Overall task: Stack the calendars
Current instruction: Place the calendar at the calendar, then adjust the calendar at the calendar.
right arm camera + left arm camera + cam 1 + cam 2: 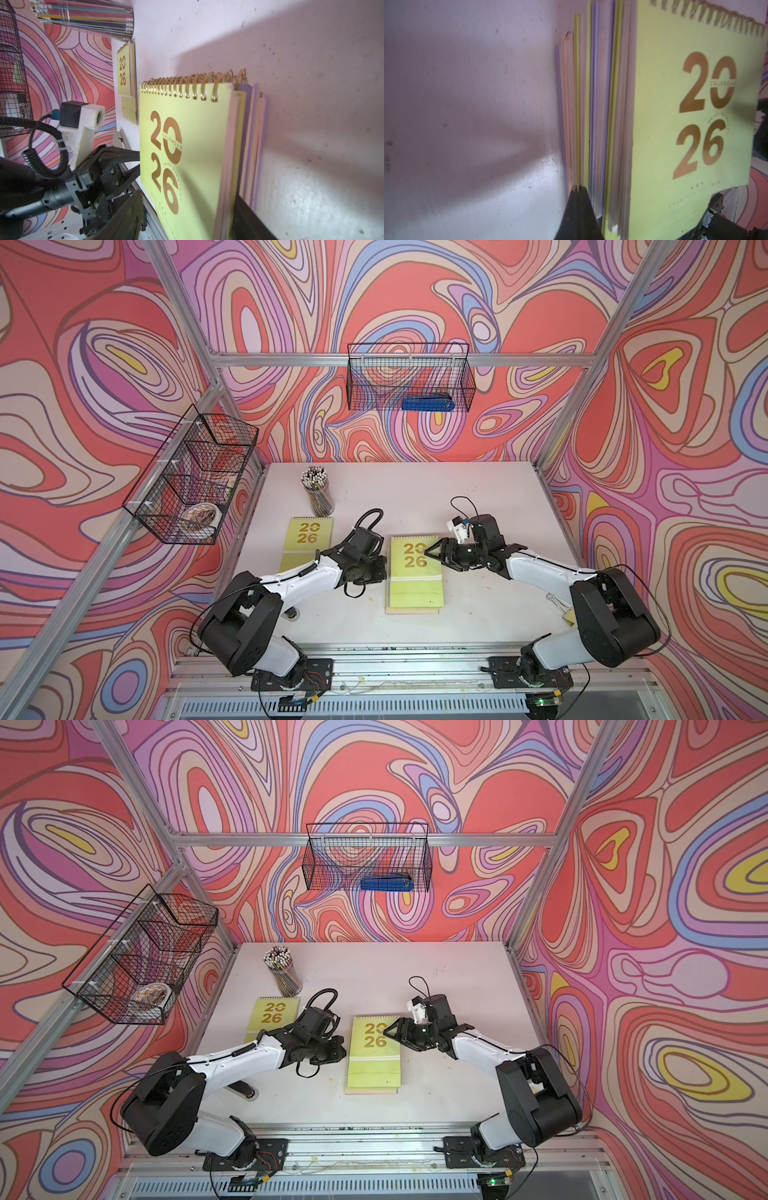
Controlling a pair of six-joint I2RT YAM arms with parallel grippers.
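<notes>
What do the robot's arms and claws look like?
The left arm and right arm have white shells with chunky black joints, and black cables loop off them. The left claw and right claw are black, pointy and triangular.

Swirling coral, lavender and blue wallpaper (415,290) covers three walls, edged by an aluminium frame (291,360). Beyond the left gripper (578,188) and right gripper (436,556), a black wire basket (409,377) hangs on the back rail. A second basket (191,477) hangs out past the left gripper's side. The scuffed white tabletop (478,614) under both is brightly lit, with soft shadows.
</notes>
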